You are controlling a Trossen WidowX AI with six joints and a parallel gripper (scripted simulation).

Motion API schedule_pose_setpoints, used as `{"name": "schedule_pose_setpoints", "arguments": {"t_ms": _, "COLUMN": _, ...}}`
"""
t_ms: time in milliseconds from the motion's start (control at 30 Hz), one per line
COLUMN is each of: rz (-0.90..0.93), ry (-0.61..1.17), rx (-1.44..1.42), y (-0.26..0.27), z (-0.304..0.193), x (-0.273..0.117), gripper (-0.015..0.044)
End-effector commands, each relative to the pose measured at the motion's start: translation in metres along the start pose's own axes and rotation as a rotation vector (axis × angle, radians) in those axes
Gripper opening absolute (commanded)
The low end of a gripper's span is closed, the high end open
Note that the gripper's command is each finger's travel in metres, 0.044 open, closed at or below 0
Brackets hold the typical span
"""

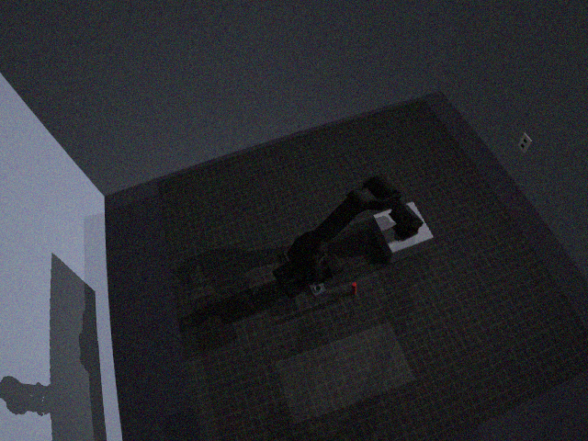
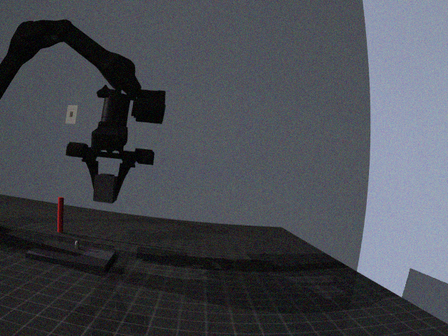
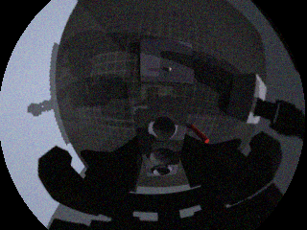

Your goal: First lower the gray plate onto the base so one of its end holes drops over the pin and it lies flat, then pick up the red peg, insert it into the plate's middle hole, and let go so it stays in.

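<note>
Dim gray walls (image 1: 285, 71) (image 2: 253, 108) surround a dark, grid-lined tabletop (image 1: 474, 294) (image 2: 187, 307) (image 3: 107, 115), with a brighter bluish-white wall (image 1: 42, 165) (image 2: 404, 126) (image 3: 29, 77) at one side. A small pale rectangular wall fitting (image 1: 525, 141) (image 2: 68, 118) has dark markings at its center; any lettering on it is too small to tell.

The black jointed robot arm (image 1: 327, 228) (image 2: 87, 45) (image 3: 285, 117) arches over the tabletop, its gripper (image 1: 306, 283) (image 2: 105, 183) (image 3: 159, 132) pointing down. The fingers are partly open, clamped on opposite sides of the gray plate with round holes (image 1: 321, 291) (image 2: 104, 190) (image 3: 145, 168), which is held up in the air. The wrist view shows three of its holes in a row.

Below, well apart from the plate, the flat gray rectangular base (image 2: 97, 256) (image 3: 151, 73) rests on the tabletop. A short, pale pin (image 2: 77, 244) (image 3: 170, 69) stands up from it, outside the plate's holes. The red cylindrical peg (image 1: 354, 288) (image 2: 60, 214) (image 3: 199, 133) stands upright near the base, apart from the fingers and out of the plate's middle hole. A white box-like block (image 1: 412, 244) (image 3: 260, 88) lies beneath the near end of the arm.
</note>
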State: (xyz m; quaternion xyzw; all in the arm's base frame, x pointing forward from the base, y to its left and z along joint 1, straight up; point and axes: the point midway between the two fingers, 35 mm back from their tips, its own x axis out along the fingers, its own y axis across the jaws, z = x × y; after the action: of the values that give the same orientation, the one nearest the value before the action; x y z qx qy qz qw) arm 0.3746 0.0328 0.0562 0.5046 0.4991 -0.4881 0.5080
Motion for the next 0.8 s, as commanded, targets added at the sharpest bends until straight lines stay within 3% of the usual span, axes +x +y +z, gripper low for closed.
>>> {"name": "schedule_pose_setpoints", "arguments": {"t_ms": 0, "rz": 0.014, "ry": 0.001, "rx": -0.002, "y": 0.001, "z": -0.001, "x": -0.015, "gripper": 0.0}}
{"name": "schedule_pose_setpoints", "arguments": {"t_ms": 333, "rz": 0.011, "ry": 0.0, "rx": 0.004, "y": -0.002, "z": -0.001, "x": -0.043, "gripper": 0.0}}
{"name": "schedule_pose_setpoints", "arguments": {"t_ms": 767, "rz": 0.003, "ry": 0.004, "rx": 0.022, "y": -0.004, "z": 0.019, "x": -0.033, "gripper": 0.0}}
